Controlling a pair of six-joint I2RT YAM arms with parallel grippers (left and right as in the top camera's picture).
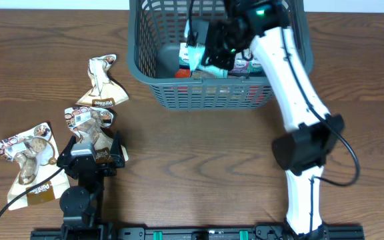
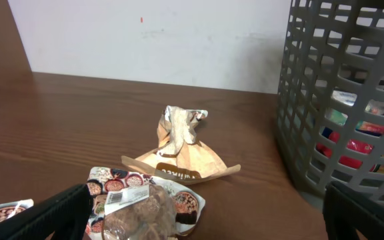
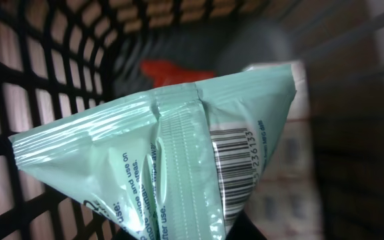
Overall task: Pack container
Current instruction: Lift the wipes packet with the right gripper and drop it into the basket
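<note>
The dark grey mesh container (image 1: 205, 90) stands at the top middle of the table, with several packets inside. My right gripper (image 1: 209, 50) is inside it, shut on a mint green packet (image 3: 179, 153) that fills the right wrist view; the container's lattice wall (image 3: 39, 60) is close behind it. My left gripper (image 1: 89, 155) is open at the lower left, over a brown-and-white snack packet (image 2: 142, 207) lying between its fingers. The container's wall (image 2: 339, 100) shows at the right of the left wrist view.
Two more brown-and-white snack packets lie on the table: one (image 1: 102, 83) beyond the left gripper, also in the left wrist view (image 2: 179, 157), and one (image 1: 29, 160) at the far left. Red and pink packets (image 2: 362, 143) show through the mesh.
</note>
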